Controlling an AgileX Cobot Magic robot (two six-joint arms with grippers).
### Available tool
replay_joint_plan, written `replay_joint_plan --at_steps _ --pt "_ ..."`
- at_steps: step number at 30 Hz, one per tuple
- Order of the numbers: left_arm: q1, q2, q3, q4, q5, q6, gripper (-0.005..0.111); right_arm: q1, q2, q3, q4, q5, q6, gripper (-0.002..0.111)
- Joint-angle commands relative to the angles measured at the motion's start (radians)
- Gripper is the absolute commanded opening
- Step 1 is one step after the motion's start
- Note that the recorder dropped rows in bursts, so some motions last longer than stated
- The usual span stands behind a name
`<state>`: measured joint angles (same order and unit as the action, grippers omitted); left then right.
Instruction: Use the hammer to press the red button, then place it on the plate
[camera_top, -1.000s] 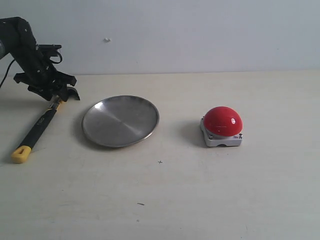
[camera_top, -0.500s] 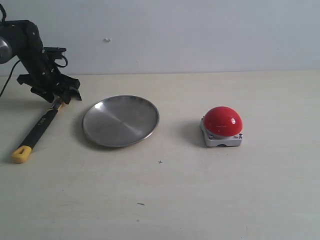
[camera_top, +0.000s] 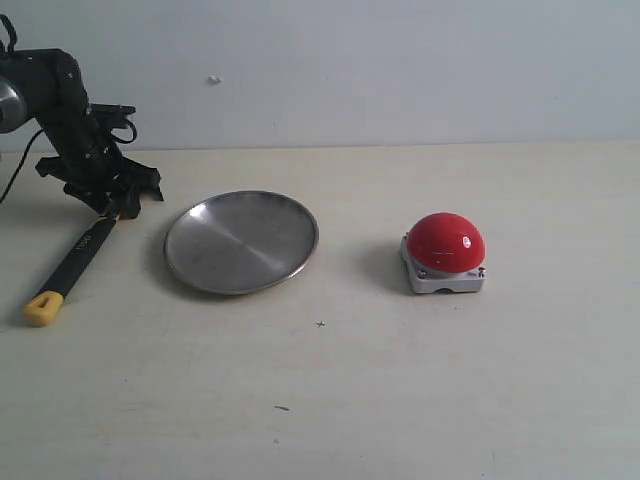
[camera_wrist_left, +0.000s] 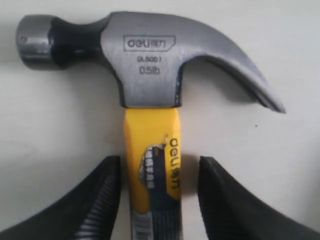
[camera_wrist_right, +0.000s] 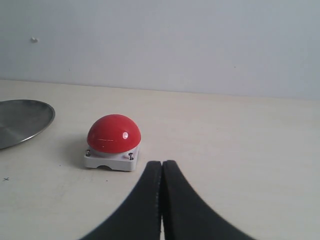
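Observation:
The hammer lies flat on the table at the far left, left of the plate; its yellow end points toward the front. My left gripper is down over the head end. In the left wrist view the dark metal head lies flat, and my left gripper is open with a finger on each side of the yellow neck, a gap showing on one side. The red button sits right of the plate. My right gripper is shut on nothing, a short way from the red button.
A pale wall runs along the back of the table. The plate's rim shows at the edge of the right wrist view. My right arm is out of the exterior view.
My left arm has moved slightly down and its gripper has settled over the hammer's neck. The hammer, plate and button have not moved.

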<state>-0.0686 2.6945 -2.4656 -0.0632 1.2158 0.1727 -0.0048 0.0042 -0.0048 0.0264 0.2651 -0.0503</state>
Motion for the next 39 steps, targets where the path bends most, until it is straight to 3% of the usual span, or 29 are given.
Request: replay_joint_plan --at_steps 1,7,25,39 --pt "-0.002 0.002 0.013 -0.004 0.005 0.004 0.038 -0.001 -0.004 0.005 0.001 -0.007 -0.001 0.0" --pt "-0.002 0.002 0.013 -0.004 0.005 0.002 0.0 -0.001 -0.004 0.005 0.001 -0.007 -0.001 0.0" --pt "-0.002 -0.055 0.009 -0.009 0.005 0.023 0.0 -0.001 -0.004 0.005 0.001 -0.007 -0.001 0.0" --pt "-0.002 -0.059 0.009 -0.104 0.005 0.044 0.0 -0.001 -0.004 0.005 0.001 -0.007 -0.001 0.0"
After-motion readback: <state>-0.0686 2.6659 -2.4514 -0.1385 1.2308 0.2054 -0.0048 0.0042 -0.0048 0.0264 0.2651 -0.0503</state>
